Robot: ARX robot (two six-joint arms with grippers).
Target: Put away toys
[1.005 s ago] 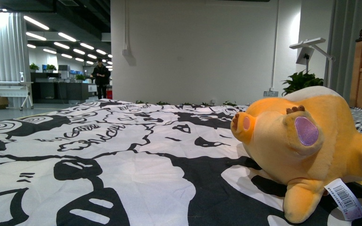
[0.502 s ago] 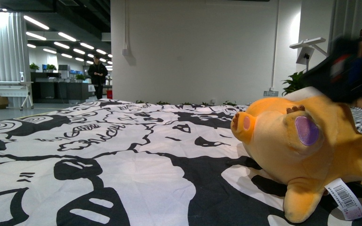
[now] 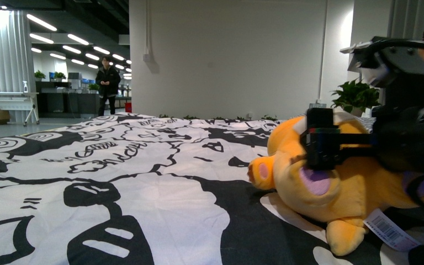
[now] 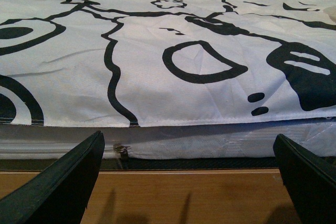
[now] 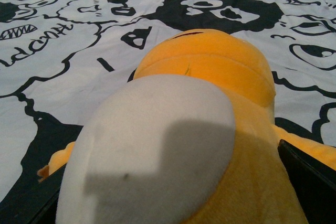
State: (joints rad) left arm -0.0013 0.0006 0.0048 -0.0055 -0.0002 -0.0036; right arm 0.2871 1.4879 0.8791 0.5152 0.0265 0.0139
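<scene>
One toy (image 3: 337,199), orange plush, is lying on its side on the quilt (image 3: 143,193) at front-view right. The right gripper (image 3: 321,144) is resting against its upper flank, jaw spread unreadable here.

Left wrist view: the left gripper (image 4: 187,145) is hanging wide open and empty beside the quilt edge, above a wooden rail (image 4: 184,192); no toy showing.

Right wrist view alone is showing the fingers (image 5: 307,169) straddling the toy's pale patch (image 5: 152,145), spread, not clamping.

Judgement: closing should be taking the firm body, avoiding the tag (image 3: 389,231), seen only in front.
</scene>
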